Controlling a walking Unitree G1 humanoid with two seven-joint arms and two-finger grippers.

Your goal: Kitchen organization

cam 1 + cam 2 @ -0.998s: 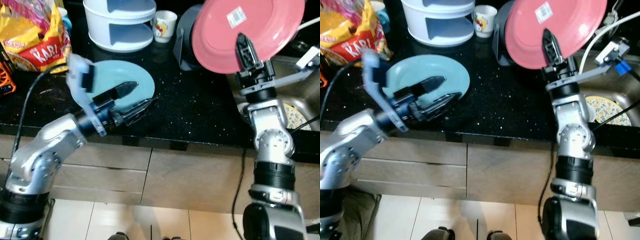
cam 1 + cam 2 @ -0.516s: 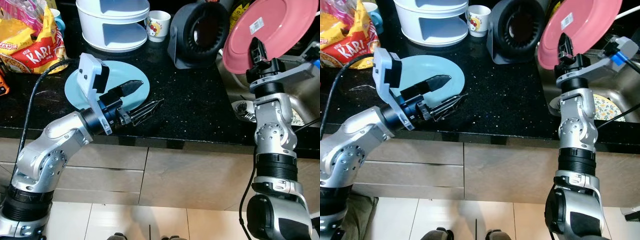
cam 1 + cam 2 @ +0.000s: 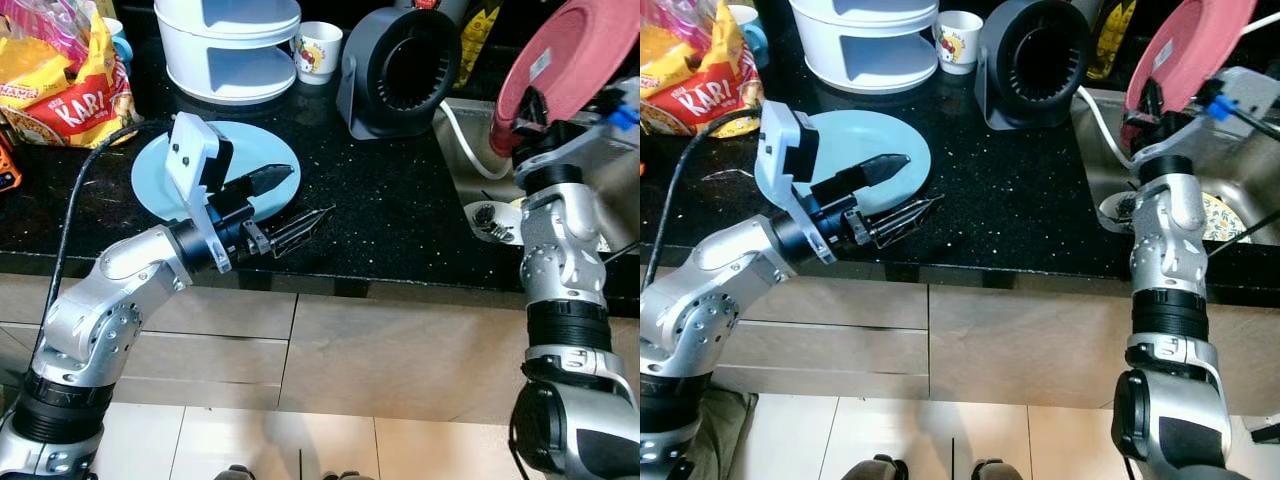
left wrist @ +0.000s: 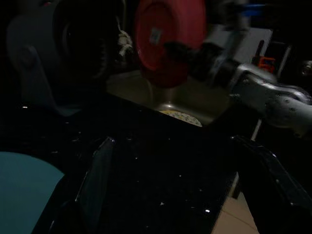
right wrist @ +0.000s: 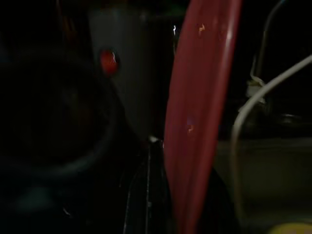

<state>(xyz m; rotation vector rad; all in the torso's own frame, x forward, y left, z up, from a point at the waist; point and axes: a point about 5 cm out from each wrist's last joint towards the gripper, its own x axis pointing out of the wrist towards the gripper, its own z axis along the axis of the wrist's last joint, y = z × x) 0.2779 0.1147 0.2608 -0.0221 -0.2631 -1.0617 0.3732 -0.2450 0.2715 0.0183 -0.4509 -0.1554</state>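
The right hand is closed on the lower rim of a round pink plastic plate, held up on edge and tilted over the steel sink. A small white barcode sticker sits on the plate's face; its print is too small to read. In the sink lies a yellow patterned dish, with a white hose curling in beside it.

The left hand hovers low over the black speckled stone surface with its two fingers spread apart and nothing between them, one finger above the edge of a flat pale-blue round plate that lies on the surface.

At the back left, an orange and yellow snack bag carries "KARI" in white letters. Next to it stands a white two-tier round rack, then a small white cup with a cartoon print, then a dark grey drum-shaped appliance with its ribbed opening facing forward, between the cup and the sink.
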